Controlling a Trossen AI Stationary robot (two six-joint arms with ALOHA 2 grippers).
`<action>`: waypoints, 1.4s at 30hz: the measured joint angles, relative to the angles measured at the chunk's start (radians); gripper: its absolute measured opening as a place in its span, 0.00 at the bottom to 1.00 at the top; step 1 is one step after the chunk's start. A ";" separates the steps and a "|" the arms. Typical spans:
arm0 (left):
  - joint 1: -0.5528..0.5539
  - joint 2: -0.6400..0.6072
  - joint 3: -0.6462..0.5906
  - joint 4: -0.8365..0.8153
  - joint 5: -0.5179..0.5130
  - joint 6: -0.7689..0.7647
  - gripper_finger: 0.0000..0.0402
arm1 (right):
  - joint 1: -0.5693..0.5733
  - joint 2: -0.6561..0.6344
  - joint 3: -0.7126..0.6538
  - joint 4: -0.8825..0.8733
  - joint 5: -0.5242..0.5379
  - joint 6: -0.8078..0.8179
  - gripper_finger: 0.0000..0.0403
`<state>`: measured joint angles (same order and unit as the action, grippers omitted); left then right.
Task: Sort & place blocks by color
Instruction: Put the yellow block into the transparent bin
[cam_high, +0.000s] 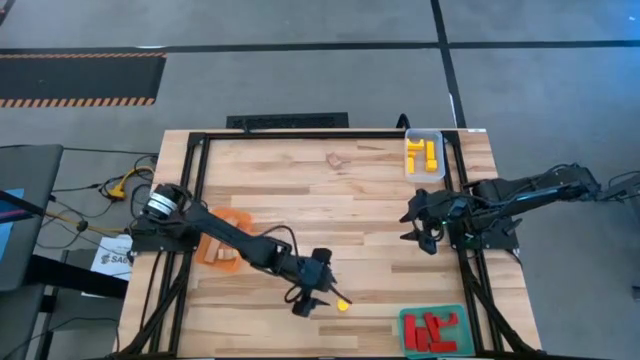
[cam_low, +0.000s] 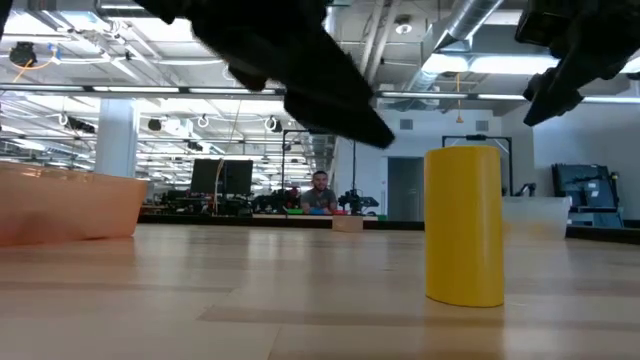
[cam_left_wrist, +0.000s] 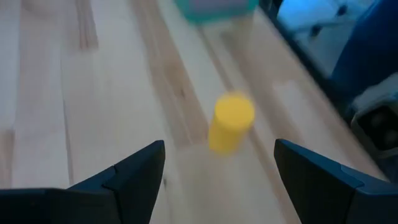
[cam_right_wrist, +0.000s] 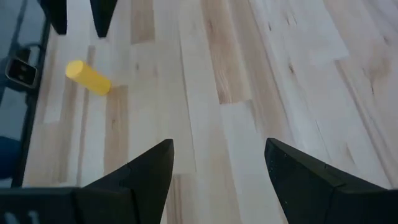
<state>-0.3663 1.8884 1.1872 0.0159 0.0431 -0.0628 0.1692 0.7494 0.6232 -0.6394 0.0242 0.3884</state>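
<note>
A yellow cylinder block (cam_high: 343, 304) (cam_left_wrist: 230, 123) stands upright on its flat end (cam_low: 463, 225) on the table near the front edge. My left gripper (cam_high: 322, 298) (cam_left_wrist: 217, 180) is open just short of it, one finger off to each side, touching nothing. At the table's right side my right gripper (cam_high: 412, 228) (cam_right_wrist: 217, 168) hangs open above bare wood; its view shows the cylinder (cam_right_wrist: 88, 78) farther off. A plain wood block (cam_high: 335, 160) lies near the far edge.
An orange tray (cam_high: 222, 245) with wood blocks sits at the left under my left arm. A clear tray (cam_high: 424, 155) with yellow blocks is at the far right. A green tray (cam_high: 435, 330) with red blocks is at the near right, just beyond the cylinder.
</note>
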 joint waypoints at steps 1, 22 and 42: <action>-0.007 0.012 -0.003 0.004 -0.006 0.002 0.72 | 0.000 -0.002 -0.002 -0.011 -0.001 0.007 0.68; -0.013 0.216 0.061 0.212 0.056 0.220 0.72 | 0.088 0.014 0.000 0.038 -0.025 0.374 0.68; -0.016 0.284 0.063 0.379 0.058 0.170 0.69 | 0.097 0.061 0.000 0.049 -0.020 0.361 0.68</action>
<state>-0.3825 2.1724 1.2507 0.3946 0.1007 0.1070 0.2661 0.8103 0.6231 -0.5904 0.0040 0.7493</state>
